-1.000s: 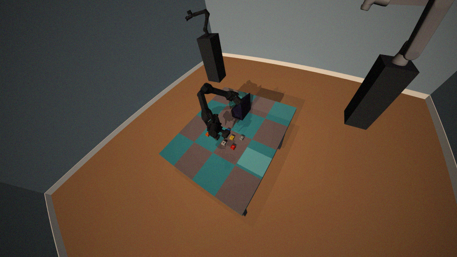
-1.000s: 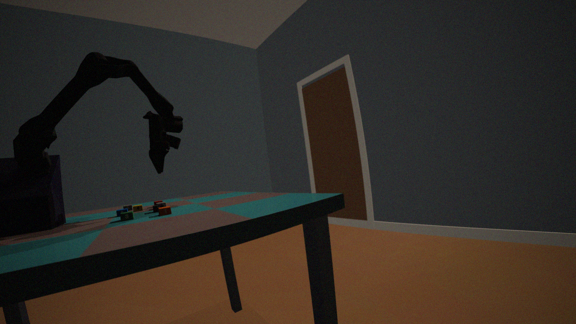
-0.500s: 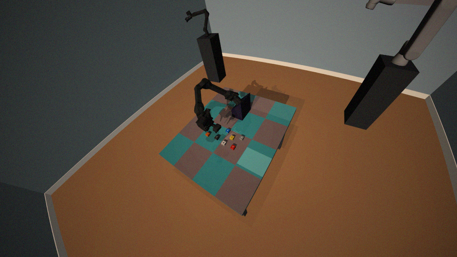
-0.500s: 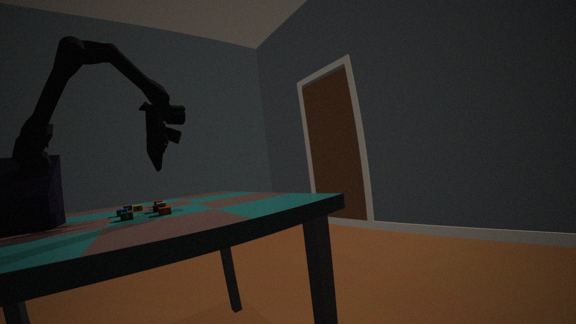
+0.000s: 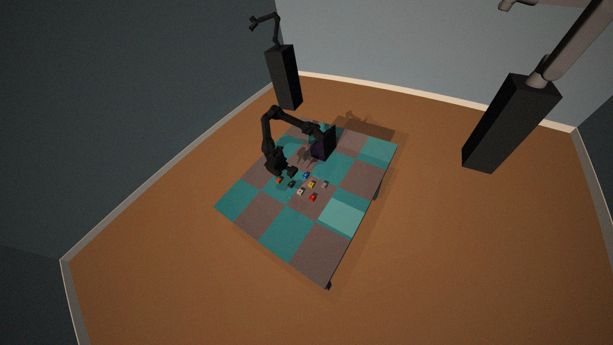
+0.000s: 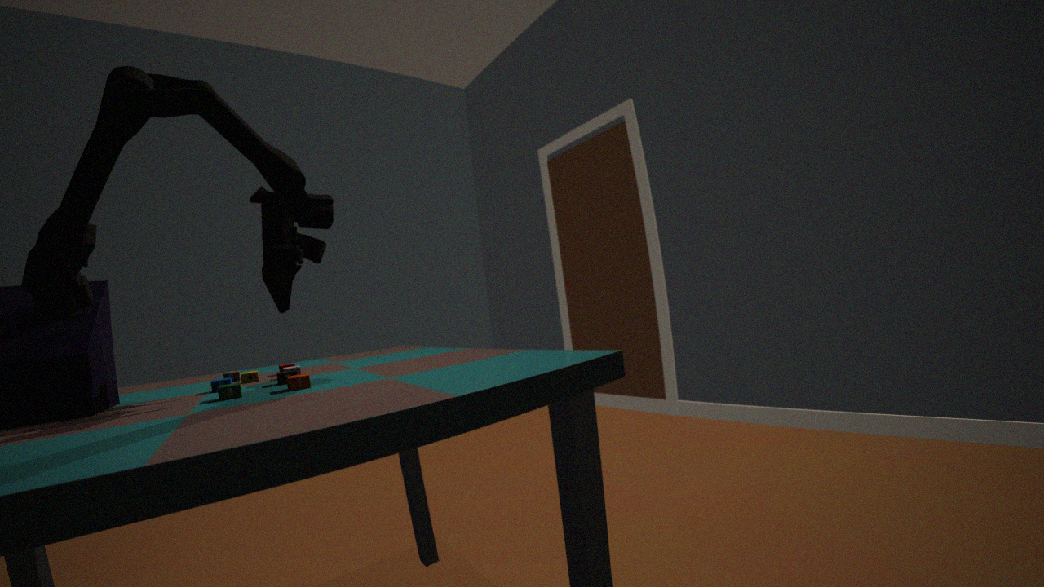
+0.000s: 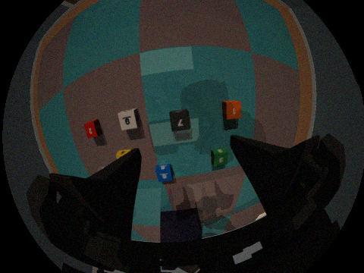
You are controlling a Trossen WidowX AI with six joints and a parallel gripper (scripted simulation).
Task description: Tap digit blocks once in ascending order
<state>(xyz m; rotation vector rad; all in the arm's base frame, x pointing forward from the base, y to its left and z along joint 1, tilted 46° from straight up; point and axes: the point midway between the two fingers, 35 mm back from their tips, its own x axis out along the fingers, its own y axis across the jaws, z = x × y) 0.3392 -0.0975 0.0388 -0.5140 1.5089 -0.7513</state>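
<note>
My gripper [image 6: 283, 309] [image 7: 186, 147] is open and empty, high above the blocks. In the wrist view, an orange block [image 5: 278, 180] [image 6: 298, 381] [image 7: 231, 109] shows 1, a red block [image 5: 312, 197] [image 7: 92, 128] 2 and a black block [image 5: 291, 184] [image 7: 180, 120] 7. A white block [image 5: 300, 191] [image 7: 128, 119] shows an underlined 6 or 9. The digits on the green block [image 6: 229, 391] [image 7: 219, 157] and blue block [image 5: 305, 175] [image 7: 164, 173] are unclear. A finger partly hides the yellow block [image 5: 311, 184] [image 6: 249, 377] [image 7: 123, 154]. The grey block [image 5: 324, 184] is nearly hidden there.
The arm's dark base block [image 5: 324, 145] [image 6: 58, 350] [image 7: 180, 225] stands on the checkered table [image 5: 287, 238] [image 6: 438, 386], below the blue and green blocks in the wrist view. Two dark pedestals [image 5: 283, 77] [image 5: 510, 124] with other arms stand off the table.
</note>
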